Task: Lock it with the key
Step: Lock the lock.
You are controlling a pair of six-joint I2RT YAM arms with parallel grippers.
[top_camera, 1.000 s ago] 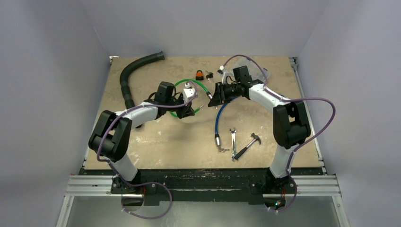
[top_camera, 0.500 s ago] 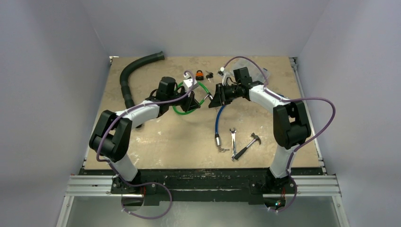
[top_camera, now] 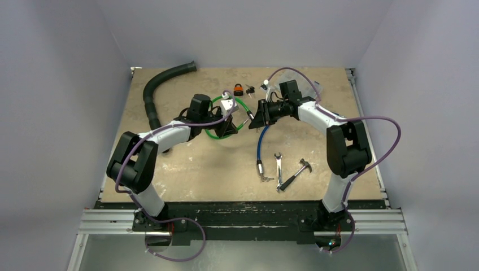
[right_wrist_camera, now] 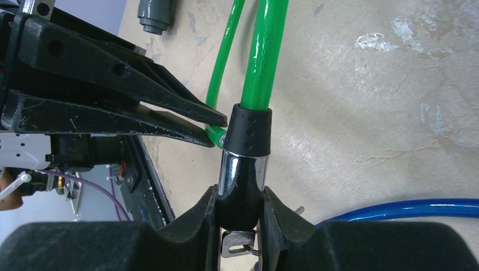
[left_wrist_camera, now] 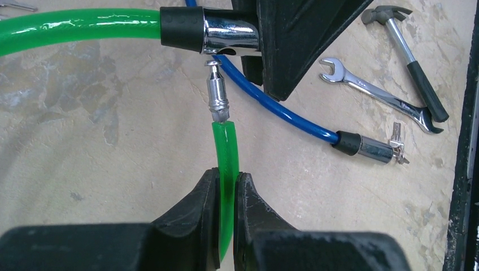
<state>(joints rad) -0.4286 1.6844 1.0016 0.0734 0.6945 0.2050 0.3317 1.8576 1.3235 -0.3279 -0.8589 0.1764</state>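
Note:
A green cable lock (top_camera: pixel 217 133) loops above the table between my two grippers. My left gripper (left_wrist_camera: pixel 227 180) is shut on the green cable just behind its chrome pin tip (left_wrist_camera: pixel 217 97), which points at the side of the chrome lock barrel (left_wrist_camera: pixel 229 35), almost touching it. My right gripper (right_wrist_camera: pixel 242 197) is shut on that lock barrel (right_wrist_camera: pixel 244 169), below its black collar. A key (right_wrist_camera: pixel 237 241) sticks out of the barrel's rear end between the right fingers. In the top view the grippers meet at the table's middle back, left (top_camera: pixel 231 125) and right (top_camera: pixel 258 117).
A blue cable lock (top_camera: pixel 260 144) lies right of centre with its key at the near end. A wrench (top_camera: pixel 278 167) and a hammer (top_camera: pixel 295 174) lie beside it. An orange padlock (top_camera: pixel 238 90) and keys sit at the back. A black corrugated hose (top_camera: pixel 155 90) curves at back left.
My left gripper has carried the pin end of the green cable to the right and back, up to the lock barrel. The right gripper has stayed nearly still.

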